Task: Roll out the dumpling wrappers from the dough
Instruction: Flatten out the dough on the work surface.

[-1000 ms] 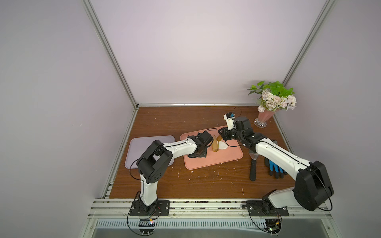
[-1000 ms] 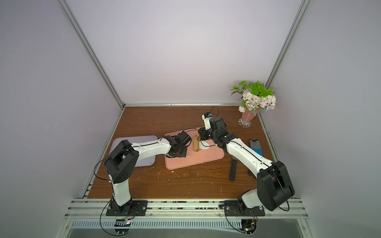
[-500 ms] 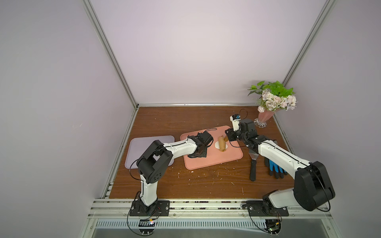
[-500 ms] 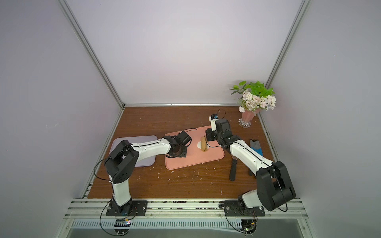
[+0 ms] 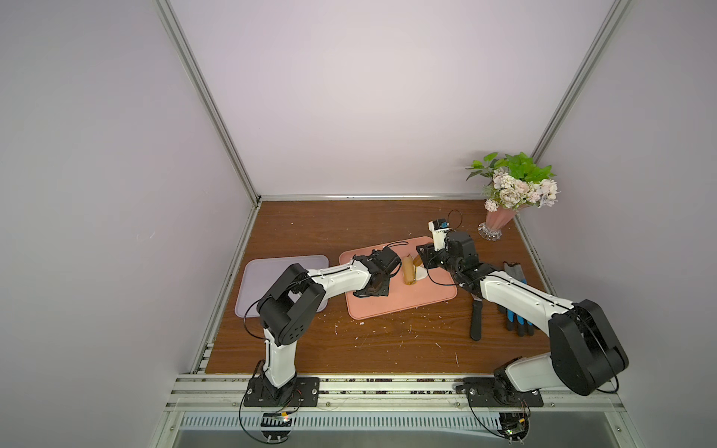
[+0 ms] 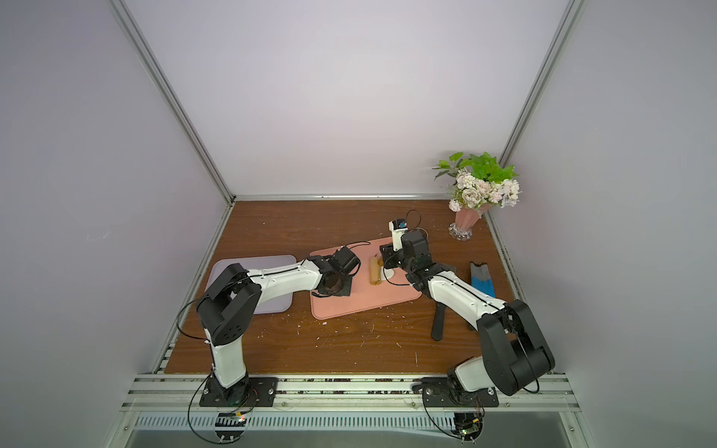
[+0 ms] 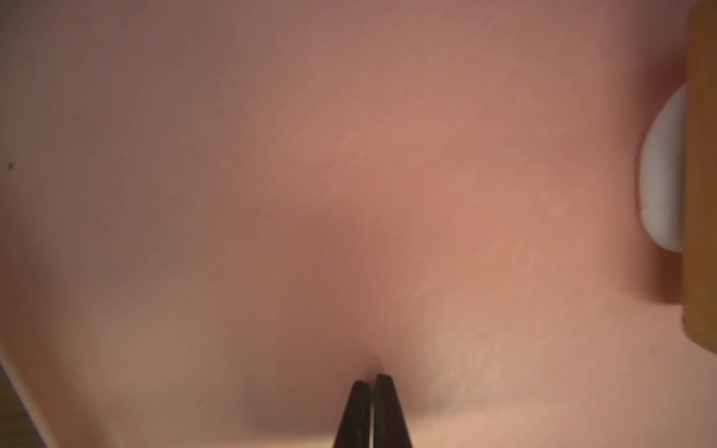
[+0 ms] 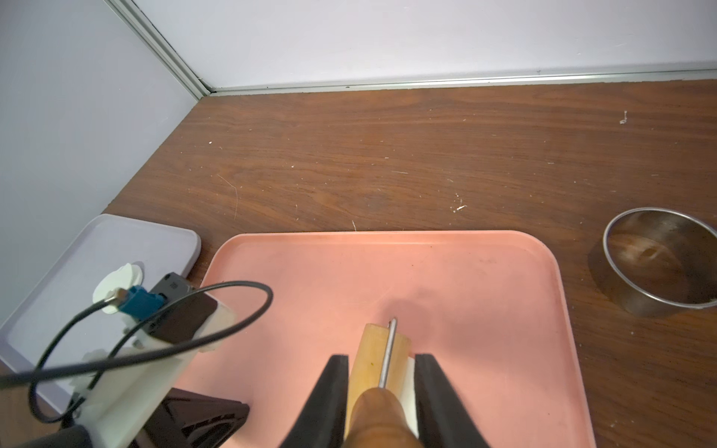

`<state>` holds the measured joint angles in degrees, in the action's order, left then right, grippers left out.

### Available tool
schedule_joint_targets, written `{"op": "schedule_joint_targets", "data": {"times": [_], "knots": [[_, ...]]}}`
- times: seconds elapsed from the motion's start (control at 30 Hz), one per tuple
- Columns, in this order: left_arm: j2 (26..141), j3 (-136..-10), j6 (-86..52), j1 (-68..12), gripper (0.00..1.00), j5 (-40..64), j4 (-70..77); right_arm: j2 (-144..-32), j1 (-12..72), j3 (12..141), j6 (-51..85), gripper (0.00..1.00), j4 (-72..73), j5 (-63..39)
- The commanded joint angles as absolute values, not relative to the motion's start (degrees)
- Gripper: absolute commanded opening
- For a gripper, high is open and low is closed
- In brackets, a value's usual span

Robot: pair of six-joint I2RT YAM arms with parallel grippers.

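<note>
Clamping tan wooden roller (image 8: pixel 372 349) by its darker wooden handle with right gripper (image 8: pixel 382 358): jaws part-way apart, black fingers (image 8: pixel 333 388) hard against either side of handle, thin steel rod running along top of barrel. Holding barrel over soft white dough (image 7: pixel 659 174), itself lying on salmon-pink rectangular plastic tray (image 8: pixel 465 291). Reading dough as thin flattened patch, mostly covered by barrel, white edge poking out on each side. Placing dough (image 5: pixel 421 276) in both top views on right half of pink tray, directly under roller (image 5: pixel 408 270), close to right wrist. Pinching left gripper (image 7: pixel 372 378) fully together on nothing, tips pointed down at bare pink surface near dough but clear of it; cannot tell whether tips touch tray. Noting pale lavender rectangular plastic tray (image 8: pixel 116 248) just beside pink tray on robot's left side, left forearm crossing over it in top views. Seeing flat round white dumpling wrapper (image 8: pixel 116 281) on lavender tray, partly hidden behind blue connector of left wrist camera, edge slightly ragged. Spotting short steel ring cutter (image 8: pixel 659 271) standing on brown wood-grain table (image 8: pixel 388 155), near pink tray edge, not touching it. Logging black-handled tool (image 5: pixel 476 318) flat on table right of pink tray, blade end hidden under right arm, and pink vase of pale flowers (image 5: pixel 498 221) in far right corner. Seeing white crumbs scattered over table near front.
</note>
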<state>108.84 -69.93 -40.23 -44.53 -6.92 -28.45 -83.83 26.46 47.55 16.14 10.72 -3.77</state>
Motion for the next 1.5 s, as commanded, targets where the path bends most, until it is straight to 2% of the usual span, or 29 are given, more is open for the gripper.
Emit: {"op": "schedule_joint_targets", "data": {"times": [0.0, 0.33, 0.7, 0.87, 1.03, 1.47], "knots": [[112.06, -67.15, -39.73, -43.92, 0.00, -5.80, -32.92, -89.81, 27.06, 45.30, 15.35, 0.00, 1.50, -2.01], [111.74, -67.06, -40.03, -43.90, 0.00, -5.89, -32.78, -90.17, 28.36, 47.14, 16.49, 0.00, 1.74, -3.37], [111.71, -66.62, -40.00, -43.89, 0.00, -6.23, -32.78, -76.97, 25.44, 55.59, 16.08, 0.00, 0.47, -11.88], [111.53, -66.52, -40.25, -43.95, 0.00, -6.17, -32.77, -72.52, 23.56, 55.04, 14.01, 0.00, -0.52, -7.77], [111.59, -66.53, -40.18, -43.91, 0.00, -6.07, -32.70, -72.77, 21.09, 51.73, 10.57, 0.00, -0.47, -2.56], [111.80, -66.84, -40.34, -43.93, 0.00, -5.95, -32.70, -81.22, 21.31, 44.29, 12.41, 0.00, 4.42, -4.27]]}}
